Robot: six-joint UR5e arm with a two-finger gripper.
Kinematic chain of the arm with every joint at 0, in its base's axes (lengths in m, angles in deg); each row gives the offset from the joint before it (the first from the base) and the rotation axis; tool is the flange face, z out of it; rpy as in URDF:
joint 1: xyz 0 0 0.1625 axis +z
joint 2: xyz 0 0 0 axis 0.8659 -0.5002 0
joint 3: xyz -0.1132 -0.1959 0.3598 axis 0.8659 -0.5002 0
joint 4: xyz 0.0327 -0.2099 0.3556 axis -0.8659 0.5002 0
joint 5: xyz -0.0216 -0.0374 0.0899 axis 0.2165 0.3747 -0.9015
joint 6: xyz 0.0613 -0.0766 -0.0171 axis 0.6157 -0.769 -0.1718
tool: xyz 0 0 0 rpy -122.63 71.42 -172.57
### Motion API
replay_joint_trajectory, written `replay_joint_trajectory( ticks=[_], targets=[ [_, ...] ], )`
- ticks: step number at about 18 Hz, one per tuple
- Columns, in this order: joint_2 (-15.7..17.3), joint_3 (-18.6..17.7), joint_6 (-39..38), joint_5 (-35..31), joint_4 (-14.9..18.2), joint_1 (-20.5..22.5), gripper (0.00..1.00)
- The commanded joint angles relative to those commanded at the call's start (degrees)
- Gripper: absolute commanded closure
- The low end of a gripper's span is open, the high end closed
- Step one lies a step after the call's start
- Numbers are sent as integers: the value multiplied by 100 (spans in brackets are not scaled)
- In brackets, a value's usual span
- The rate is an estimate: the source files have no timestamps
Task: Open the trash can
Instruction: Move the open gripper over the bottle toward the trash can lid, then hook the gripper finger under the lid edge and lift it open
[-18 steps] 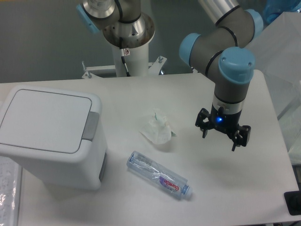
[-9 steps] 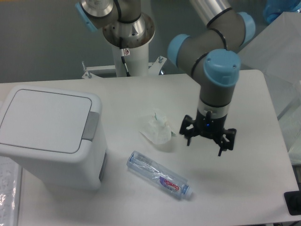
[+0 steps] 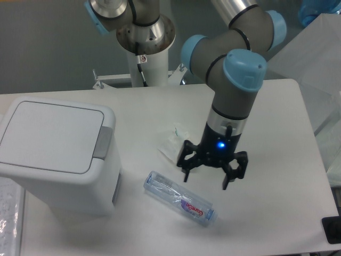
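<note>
**Crossing toward the bin, nothing in hand**

Leftward and downward across the frame was how my gripper had travelled since a second earlier, from the right side of the table to a spot just right of centre, hanging above the surface. My fingers were spread wide and held nothing.

The trash can sat at the left edge of the frame, well apart from me, its flat lid shut and the grey latch button on its right-hand rim untouched. So the opening had not begun, as I judged it.

Between me and the bin lay clutter. A clear plastic bottle rested on its side just below and left of my fingertips, and a crumpled bit of pale wrapping lay partly hidden behind my left finger; I could not tell whether I was touching it or only passing in front.

The risk from there was a low sweep: spread fingers could snag the wrapping or knock the bottle rolling into the bin. Arriving off-centre on the narrow button, I might also shove the whole can rather than trip the latch.
</note>
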Motion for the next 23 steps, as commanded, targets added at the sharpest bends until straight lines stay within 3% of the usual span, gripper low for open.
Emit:
replay_joint_trajectory(
  ticks=[5,12,15,17,21,23],
  targets=[
    [298,-9,-447,466,0,-71,0],
    [773,-105,-817,536,26,-88,0],
    [949,-123,-923,598,35,-343,0],
    [1028,-263,-958,615,53,-431,0],
    [1423,-886,-879,572,44,-475,0],
    [1477,-940,-870,563,26,-475,0]
  ],
)
